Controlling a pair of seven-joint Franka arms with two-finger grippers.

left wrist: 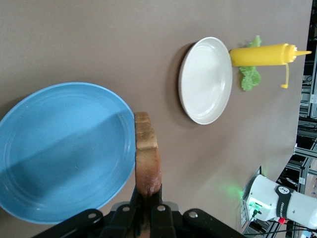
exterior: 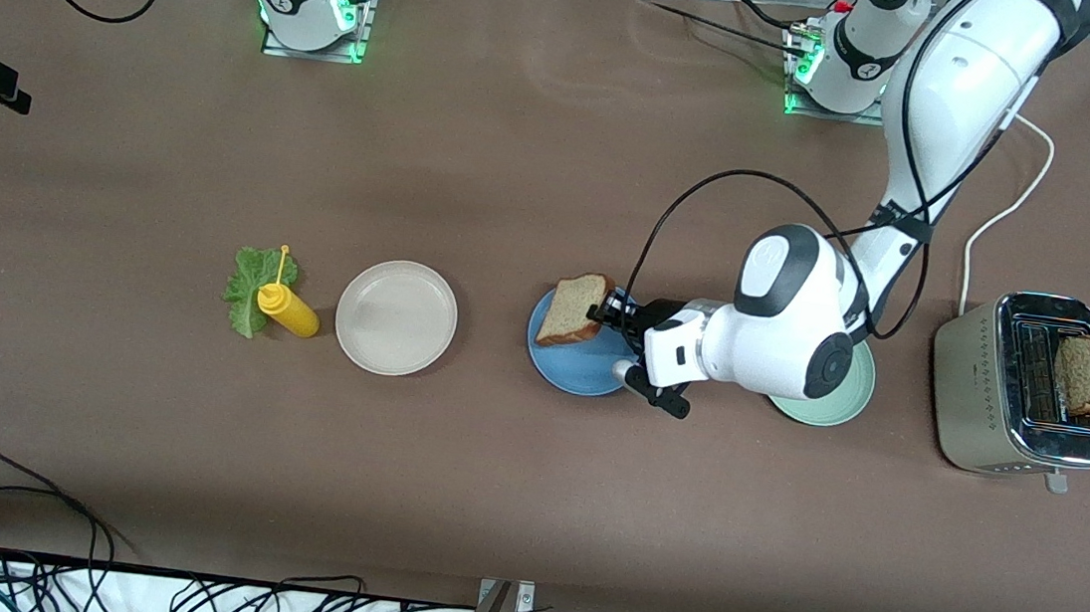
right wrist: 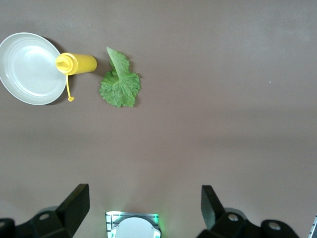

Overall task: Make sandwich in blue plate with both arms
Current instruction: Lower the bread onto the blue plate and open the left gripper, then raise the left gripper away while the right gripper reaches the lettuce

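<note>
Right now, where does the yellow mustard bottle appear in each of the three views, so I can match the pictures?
Front view: the yellow mustard bottle stands beside the beige-white plate, toward the right arm's end of the table, against the lettuce leaf.
Left wrist view: upper corner, next to the same plate.
Right wrist view: upper area, between plate and lettuce.
Shared landmark: the beige-white plate.

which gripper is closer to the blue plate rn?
Left. The left gripper is over the blue plate, jaws shut on a bread slice. The right gripper waits, open, high above its own end of the table.
</note>
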